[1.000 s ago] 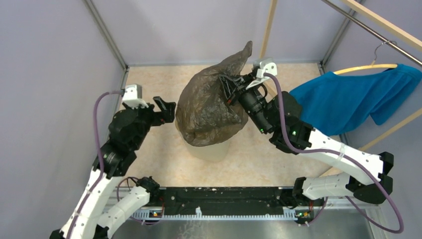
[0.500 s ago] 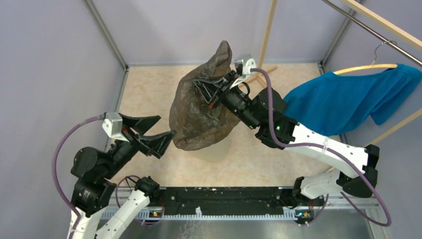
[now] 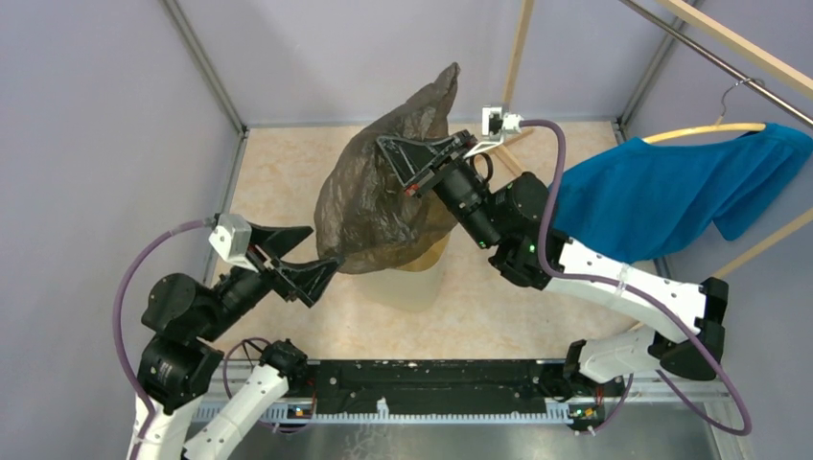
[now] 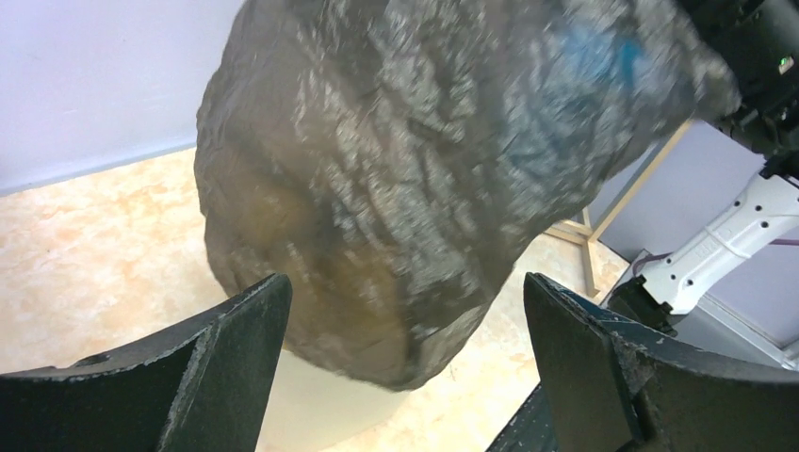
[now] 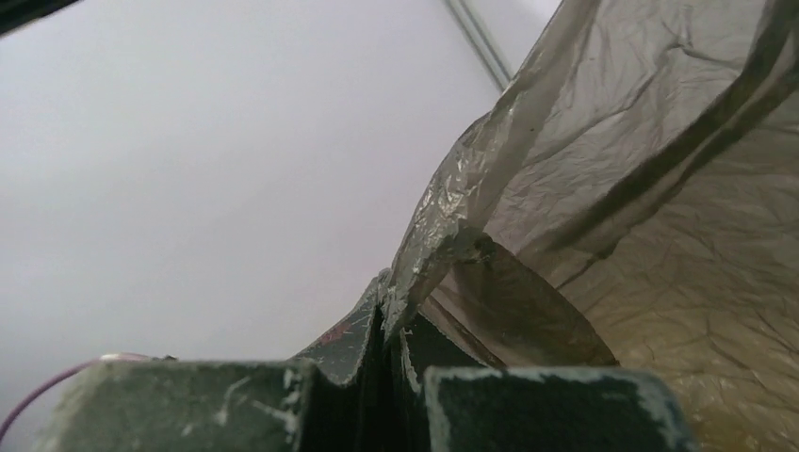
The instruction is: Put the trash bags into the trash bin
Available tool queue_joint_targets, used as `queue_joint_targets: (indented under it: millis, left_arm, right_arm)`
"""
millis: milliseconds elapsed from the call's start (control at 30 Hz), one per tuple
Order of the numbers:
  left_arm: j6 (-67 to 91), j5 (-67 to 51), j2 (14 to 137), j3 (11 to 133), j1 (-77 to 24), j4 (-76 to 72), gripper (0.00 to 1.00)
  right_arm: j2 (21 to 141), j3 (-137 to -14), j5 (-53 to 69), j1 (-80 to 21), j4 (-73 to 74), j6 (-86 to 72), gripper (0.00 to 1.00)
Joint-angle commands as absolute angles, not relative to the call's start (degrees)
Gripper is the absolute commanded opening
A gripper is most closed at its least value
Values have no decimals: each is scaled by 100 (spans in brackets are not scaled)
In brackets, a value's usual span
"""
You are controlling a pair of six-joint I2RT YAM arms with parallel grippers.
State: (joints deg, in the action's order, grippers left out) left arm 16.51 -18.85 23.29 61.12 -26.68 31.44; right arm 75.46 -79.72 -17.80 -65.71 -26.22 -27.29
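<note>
Lifted and swung a touch to the left over the last second, the trash bag (image 3: 374,206) is now held higher, and the left arm has been drawn back toward the near left corner of the worktop (image 3: 288,172).

Right claw (image 3: 388,153) first: it is clamped fully shut, and in its wrist view (image 5: 386,311) a pinched, silvery fold of the thin plastic (image 5: 678,188) is seen trapped between the jaws. From that grip the bag is hung out as a wrinkled brown balloon, with one peak poked up toward the far edge.

Below it, the trash bin (image 3: 412,283) is stood at the middle of the worktop. Its mouth is partly covered by the bag's lower folds, and only the right part of the opening is shown. Whether any plastic is inside cannot be told.

Left claw (image 3: 321,247) next: it is spread as wide as it goes and nothing is held. In its wrist view (image 4: 405,282) the bag (image 4: 424,141) is framed between the two black fingers. Contact at the fingertips cannot be judged.

Out at the right edge, a blue garment (image 3: 671,192) is hung on a yellow hanger (image 3: 705,129), well apart from the bin.
</note>
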Motion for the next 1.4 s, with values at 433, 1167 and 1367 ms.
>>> queue_joint_targets:
  millis: [433,1167,1367]
  left_arm:
    - [1993,-2116,5425,5967,-2849,1098,49]
    - [961,465,3965,6845,-3579,4108,99]
    - [1940,3279,4793,8006,-3582,4460,98]
  right_arm:
    - [6613,-6853,-1855,-5707,-1852,-3743,0]
    - [6553,-7655,2921,-5315,1133,-27,0]
    - [6513,-7474,4161,-5247,1077,121,0]
